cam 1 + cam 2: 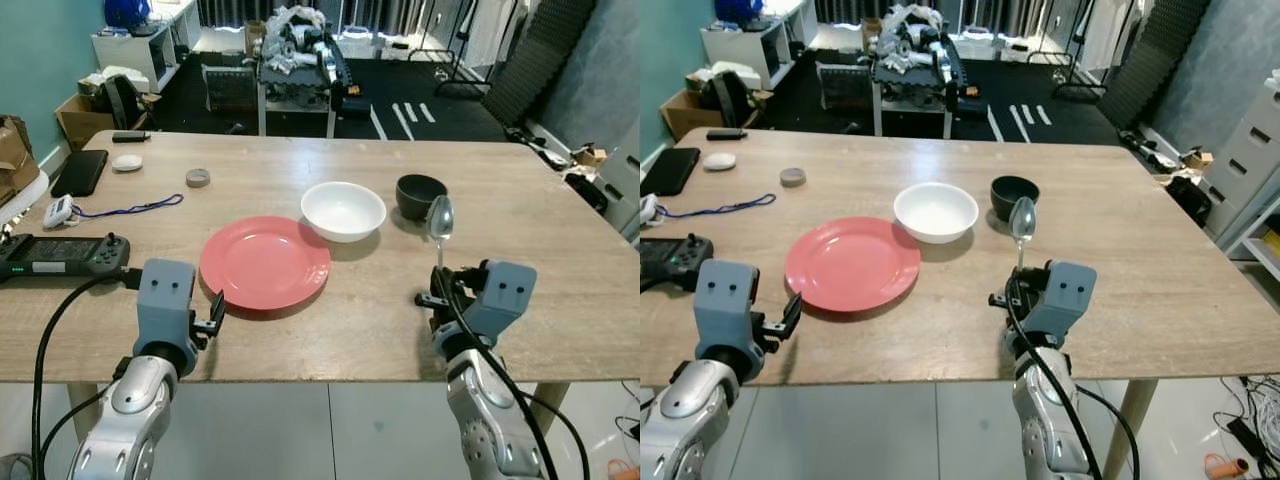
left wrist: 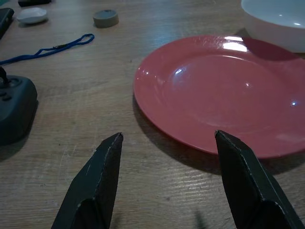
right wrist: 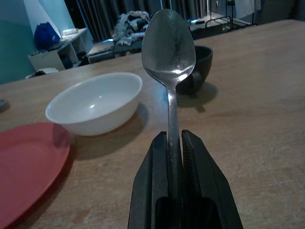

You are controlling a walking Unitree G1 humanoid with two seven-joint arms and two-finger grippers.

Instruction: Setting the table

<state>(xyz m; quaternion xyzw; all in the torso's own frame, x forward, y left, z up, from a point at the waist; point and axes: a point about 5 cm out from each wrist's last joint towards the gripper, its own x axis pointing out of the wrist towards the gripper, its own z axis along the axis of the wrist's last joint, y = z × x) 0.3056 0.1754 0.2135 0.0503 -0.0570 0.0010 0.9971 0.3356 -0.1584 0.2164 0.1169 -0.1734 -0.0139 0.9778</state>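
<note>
Red plate (image 1: 264,262), white bowl (image 1: 343,210), black bowl (image 1: 420,195), silver spoon (image 1: 440,222), wood-grain table (image 1: 560,260).

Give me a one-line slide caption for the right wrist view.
Right gripper, jaws shut on a spoon, holds it above the table before a white bowl, dark bowl and red plate.

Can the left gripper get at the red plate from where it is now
Probably yes. The left gripper sits open at the table edge, its fingers pointing at the round red plate, with bare wooden tabletop between them.

One red plate (image 1: 264,262), two bowls (image 1: 343,210) (image 1: 420,194), one spoon (image 1: 440,222).
</note>
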